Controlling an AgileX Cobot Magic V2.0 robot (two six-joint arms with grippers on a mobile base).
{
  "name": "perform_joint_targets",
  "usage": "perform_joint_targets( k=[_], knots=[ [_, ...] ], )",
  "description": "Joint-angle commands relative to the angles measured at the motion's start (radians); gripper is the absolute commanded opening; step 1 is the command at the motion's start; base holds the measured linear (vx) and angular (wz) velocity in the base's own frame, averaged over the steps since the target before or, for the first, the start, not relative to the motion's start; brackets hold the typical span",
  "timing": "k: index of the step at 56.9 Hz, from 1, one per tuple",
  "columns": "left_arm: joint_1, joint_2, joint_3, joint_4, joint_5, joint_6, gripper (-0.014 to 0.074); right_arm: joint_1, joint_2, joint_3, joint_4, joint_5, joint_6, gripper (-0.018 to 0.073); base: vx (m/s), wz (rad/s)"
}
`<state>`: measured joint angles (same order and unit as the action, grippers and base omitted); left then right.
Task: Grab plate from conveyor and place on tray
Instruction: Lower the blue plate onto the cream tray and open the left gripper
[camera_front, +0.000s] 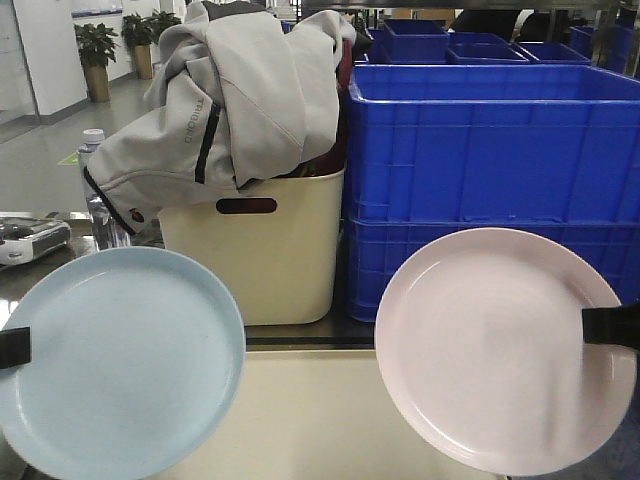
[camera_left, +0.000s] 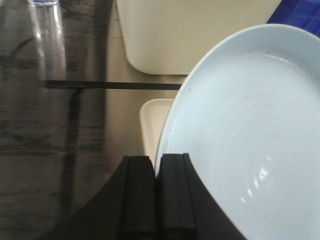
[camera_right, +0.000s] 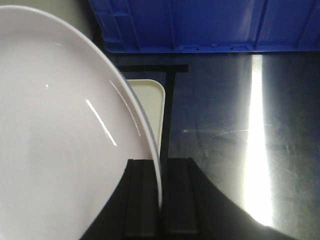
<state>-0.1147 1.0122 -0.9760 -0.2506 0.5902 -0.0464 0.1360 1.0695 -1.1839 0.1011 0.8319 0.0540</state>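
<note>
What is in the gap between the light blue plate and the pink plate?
In the front view, only a bare stretch of the cream tray shows between the light blue plate and the pink plate, with the cream bin behind.

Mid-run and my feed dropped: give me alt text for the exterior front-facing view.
Two plates are held up facing the camera: a light blue plate in the left gripper, a pale pink plate in the right gripper. Behind stand a cream bin draped with a grey jacket and stacked blue crates.
</note>
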Motion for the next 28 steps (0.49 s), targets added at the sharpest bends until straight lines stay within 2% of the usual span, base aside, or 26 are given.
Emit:
perform_joint_targets(
  k=[1,4,7,16,22,28],
  knots=[
    [-0.006,0.042,-0.028,-0.124,-0.11,0.039,-0.0006,-0.005,-0.018,-0.027,0.007,-0.111,0.02,-0.0012,0.0,0.0],
    [-0.012,0.084,-0.028,-0.184,-0.122,0.082,-0.0006,-0.005,-0.018,-0.027,0.007,-0.123,0.037,-0.0012,0.0,0.0],
    [-0.026,0.15,-0.028,-0.281,-0.144,0.146,-0.0005,-0.005,-0.018,-0.027,0.007,-0.134,0.044,-0.0012,0.0,0.0],
    [-0.068,0.294,-0.04,-0.455,-0.178,0.275,-0.0002,-0.005,-0.018,-0.027,0.007,-0.146,0.044,-0.0012,0.0,0.0],
    [-0.107,0.392,-0.073,-0.539,-0.181,0.352,0.0,-0.005,-0.018,-0.027,0.007,-0.149,0.045,-0.0012,0.0,0.0],
    [-0.143,0.471,-0.124,-0.581,-0.174,0.387,0.0,-0.005,-0.018,-0.027,0.009,-0.148,0.045,-0.0012,0.0,0.0]
  ],
)
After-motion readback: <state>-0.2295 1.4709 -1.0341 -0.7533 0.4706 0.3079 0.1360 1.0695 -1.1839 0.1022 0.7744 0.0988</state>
